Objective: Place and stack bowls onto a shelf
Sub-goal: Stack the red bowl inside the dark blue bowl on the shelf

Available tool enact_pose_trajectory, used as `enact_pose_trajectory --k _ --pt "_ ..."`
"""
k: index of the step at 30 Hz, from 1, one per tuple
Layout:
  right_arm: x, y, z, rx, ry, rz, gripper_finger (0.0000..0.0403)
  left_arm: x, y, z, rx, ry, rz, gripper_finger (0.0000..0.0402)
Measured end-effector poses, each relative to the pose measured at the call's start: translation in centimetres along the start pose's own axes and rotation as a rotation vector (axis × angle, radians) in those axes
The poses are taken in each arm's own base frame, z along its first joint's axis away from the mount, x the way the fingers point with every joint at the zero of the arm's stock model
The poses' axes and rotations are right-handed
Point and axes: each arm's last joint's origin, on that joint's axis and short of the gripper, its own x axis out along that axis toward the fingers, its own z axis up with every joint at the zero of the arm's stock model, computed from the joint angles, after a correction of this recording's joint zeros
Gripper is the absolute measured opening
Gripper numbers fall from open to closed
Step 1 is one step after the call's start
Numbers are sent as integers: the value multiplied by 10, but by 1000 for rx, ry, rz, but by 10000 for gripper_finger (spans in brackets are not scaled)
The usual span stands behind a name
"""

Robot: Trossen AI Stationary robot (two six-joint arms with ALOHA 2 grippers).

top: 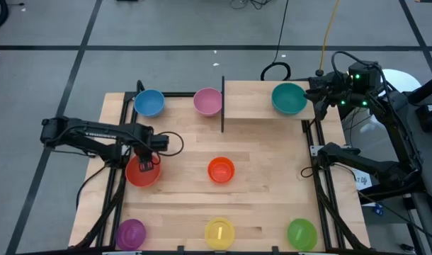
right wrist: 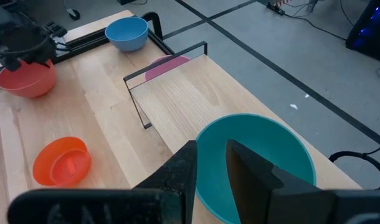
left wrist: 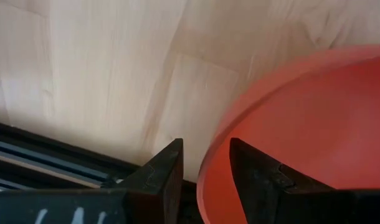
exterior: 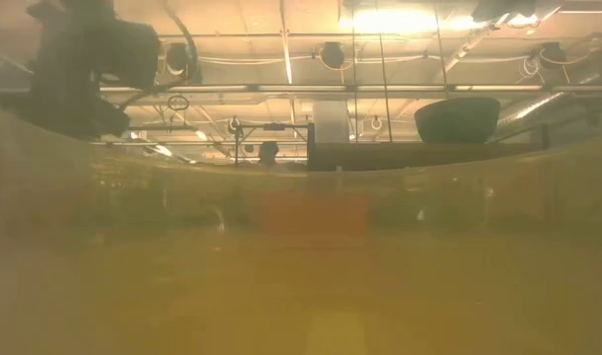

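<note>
My left claw (top: pixel 146 164) sits at the left edge of the tabletop (top: pixel 265 152), its fingers (left wrist: pixel 162 177) straddling the rim of the red bowl (top: pixel 141 172), one inside and one outside, still open. My right claw (right wrist: pixel 210 165) is at the far right corner of the tabletop, over the shelf (top: pixel 262 103), held above the teal bowl (top: pixel 289 98), which rests on the shelf.

The pink bowl (top: pixel 207 101) stands just beside the shelf's black bar (top: pixel 223 106), on its left. The blue bowl (top: pixel 149 103) is at the far left corner. The orange bowl (top: pixel 221 170) is at the centre of the tabletop. Along the near edge stand the purple bowl (top: pixel 130 232), yellow bowl (top: pixel 219 232) and green bowl (top: pixel 302 232), well apart.
</note>
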Motion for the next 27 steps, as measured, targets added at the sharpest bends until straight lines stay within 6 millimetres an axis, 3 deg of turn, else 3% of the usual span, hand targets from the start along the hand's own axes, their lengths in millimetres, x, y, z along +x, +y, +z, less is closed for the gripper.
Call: enact_pose_trajectory --k 10,14,18,27 --pt "0 0 0 0 0 0 80 10 -3 10 -52 67 -24 129" --pt "0 0 0 0 0 0 80 16 -5 14 -110 102 -37 88" --pt "0 0 0 0 0 -1 80 17 -6 15 -105 122 -62 21" --pt "0 0 0 0 0 0 80 6 -5 22 -232 99 -200 7"
